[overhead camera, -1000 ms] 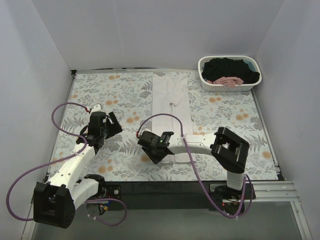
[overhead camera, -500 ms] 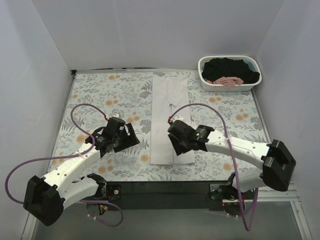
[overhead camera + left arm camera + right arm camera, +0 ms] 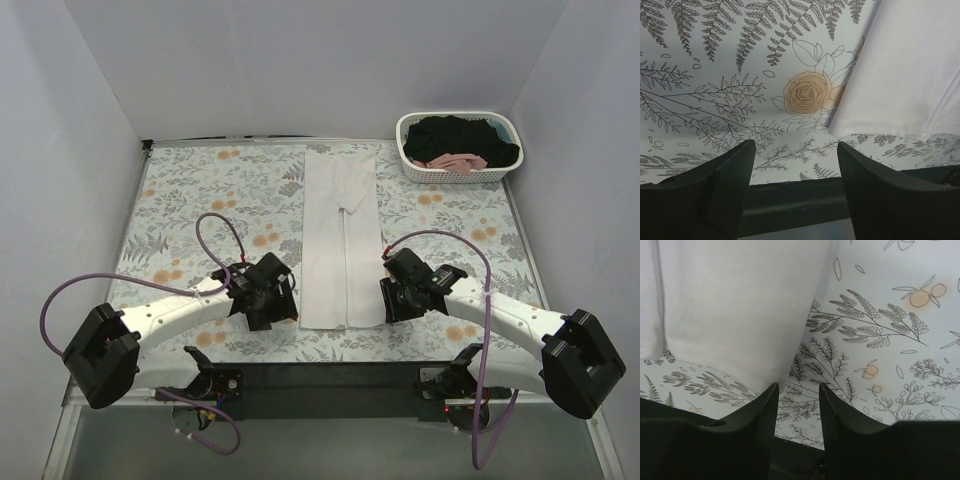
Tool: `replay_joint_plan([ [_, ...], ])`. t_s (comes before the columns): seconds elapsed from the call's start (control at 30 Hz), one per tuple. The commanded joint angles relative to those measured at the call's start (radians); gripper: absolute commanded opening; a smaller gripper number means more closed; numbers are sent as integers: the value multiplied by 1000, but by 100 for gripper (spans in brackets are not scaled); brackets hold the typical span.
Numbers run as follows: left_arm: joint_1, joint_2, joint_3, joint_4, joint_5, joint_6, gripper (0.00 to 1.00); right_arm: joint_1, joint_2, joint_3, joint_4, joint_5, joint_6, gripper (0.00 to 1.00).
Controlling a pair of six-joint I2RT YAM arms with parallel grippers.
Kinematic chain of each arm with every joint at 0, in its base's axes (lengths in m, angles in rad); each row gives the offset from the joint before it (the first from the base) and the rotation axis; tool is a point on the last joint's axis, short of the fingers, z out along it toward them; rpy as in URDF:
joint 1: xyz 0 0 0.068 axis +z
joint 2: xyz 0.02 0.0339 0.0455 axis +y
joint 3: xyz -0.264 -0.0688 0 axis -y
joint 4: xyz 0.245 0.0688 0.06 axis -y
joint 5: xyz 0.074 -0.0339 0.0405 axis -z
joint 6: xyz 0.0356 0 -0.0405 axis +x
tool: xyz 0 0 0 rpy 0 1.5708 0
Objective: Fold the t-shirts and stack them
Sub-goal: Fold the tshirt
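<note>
White cloth, thin and limp by the look of it: the white t-shirt [image 3: 342, 235] lying flat as a long narrow strip down the middle of the floral tablecloth [image 3: 200, 190], sides folded in toward a centre line, near hem close to the table's front edge. Just beside the hem's near left corner, the left gripper [image 3: 794, 150], down low, jaws spread wide, holding nothing. Mirroring it at the near right corner, the right gripper [image 3: 797, 390], jaws parted more narrowly, also empty, shirt corner just ahead of the fingertips. Well apart, in the far right corner: the white lattice basket [image 3: 410, 165] with a black shirt [image 3: 455, 133] and a pink shirt [image 3: 447, 160] heaped inside, not yet folded.

On handling, a judgement: light, soft, no stiffness at all, likely to sag between 2 pinch points and to crease if pulled unevenly. Probably 2 layers at each corner, hence the risk of lifting only the top one with a shallow pinch. Best hold: both near hem corners, fingers slid under the edge against the tablecloth, then the hem carried toward the collar, level and together.
</note>
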Motion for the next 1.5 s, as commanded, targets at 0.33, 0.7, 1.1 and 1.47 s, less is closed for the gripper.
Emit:
replay_joint_plan([
  [0.33,-42,81,100,-3,-59,-52,65,-12,6,22,45,-66,-2,41],
  [0.7,-52,111,118,-2,-71,-43,65,-12,-18,114,-45,-20,-14,42],
  [1.1,-68,144,128,-6,-67,-38,65,-12,83,-44,73,-71,-8,42],
  [1.47,-85,189,161,-51,-81,-49,65,-12,114,-75,62,-74,-13,34],
])
